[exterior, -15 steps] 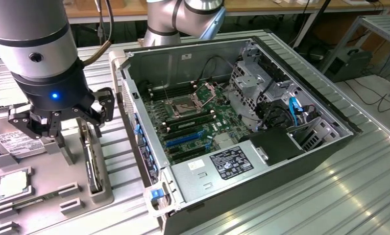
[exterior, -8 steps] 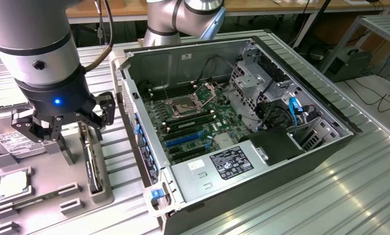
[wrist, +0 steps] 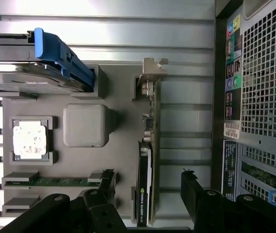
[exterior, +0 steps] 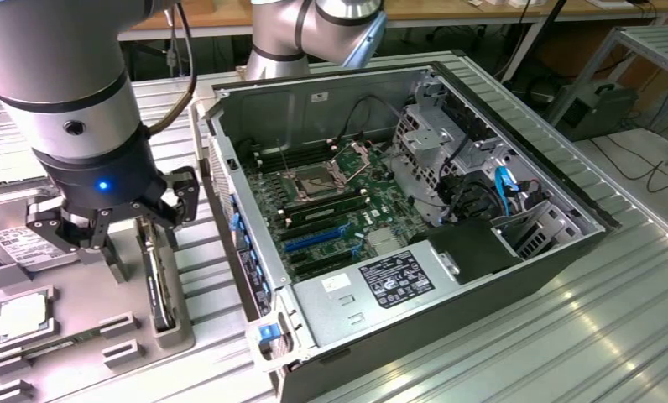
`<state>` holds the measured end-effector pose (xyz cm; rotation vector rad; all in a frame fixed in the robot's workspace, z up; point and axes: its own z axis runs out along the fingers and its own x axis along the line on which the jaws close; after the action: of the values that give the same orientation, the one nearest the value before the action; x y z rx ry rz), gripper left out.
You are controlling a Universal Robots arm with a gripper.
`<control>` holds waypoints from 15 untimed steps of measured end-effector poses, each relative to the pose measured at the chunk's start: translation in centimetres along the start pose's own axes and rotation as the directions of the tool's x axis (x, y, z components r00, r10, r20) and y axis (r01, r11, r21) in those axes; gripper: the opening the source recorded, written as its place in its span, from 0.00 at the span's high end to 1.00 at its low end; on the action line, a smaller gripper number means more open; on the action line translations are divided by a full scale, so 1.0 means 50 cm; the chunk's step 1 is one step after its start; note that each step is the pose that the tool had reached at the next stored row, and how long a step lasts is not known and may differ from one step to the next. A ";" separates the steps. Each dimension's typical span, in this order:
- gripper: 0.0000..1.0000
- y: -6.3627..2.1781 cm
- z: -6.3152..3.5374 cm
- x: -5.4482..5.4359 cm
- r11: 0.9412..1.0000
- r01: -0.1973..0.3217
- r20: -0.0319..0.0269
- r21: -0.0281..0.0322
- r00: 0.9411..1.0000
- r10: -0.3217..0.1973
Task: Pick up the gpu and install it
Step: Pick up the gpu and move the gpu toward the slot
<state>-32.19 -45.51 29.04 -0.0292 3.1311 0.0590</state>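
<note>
Over the grey fixture tray (exterior: 93,294), at eight o'clock in the exterior view, I log the gripper (exterior: 135,243): jaws spread wide, nothing held.

- Fingers (wrist: 192,191): in the wrist view, two black fingers straddle the gpu (wrist: 145,194), one on each side. A gap shows between each finger and the card.
- Gpu: stands on edge in its tray slot, green board and black cooler face. The silver bracket (wrist: 152,73) is at the end away from the fingers.
- Processor chip (exterior: 23,312): lies flat in a square pocket, at nine o'clock of the gpu in the exterior view.
- Hard drive (exterior: 23,243): white label up, at twelve o'clock of the chip.
- Computer case (exterior: 514,168): lies open at three o'clock of the tray, with the motherboard (exterior: 334,206) exposed and the power supply (exterior: 384,281) at its six o'clock end.
</note>
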 end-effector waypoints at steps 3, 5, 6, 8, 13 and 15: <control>0.34 -0.001 0.006 0.000 1.000 0.000 0.000 0.000 1.000 0.000; 0.34 -0.001 0.011 0.000 1.000 0.000 0.000 0.000 1.000 0.000; 0.34 -0.002 0.013 0.000 1.000 0.000 0.000 0.000 1.000 0.000; 0.34 -0.002 0.017 0.000 1.000 0.000 0.000 0.000 1.000 0.000; 0.34 -0.004 0.027 0.000 1.000 0.000 0.000 0.000 1.000 0.000; 0.34 -0.004 0.030 0.000 1.000 0.000 0.000 0.000 1.000 0.000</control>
<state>-32.18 -45.67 27.55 -0.0291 3.1310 0.0592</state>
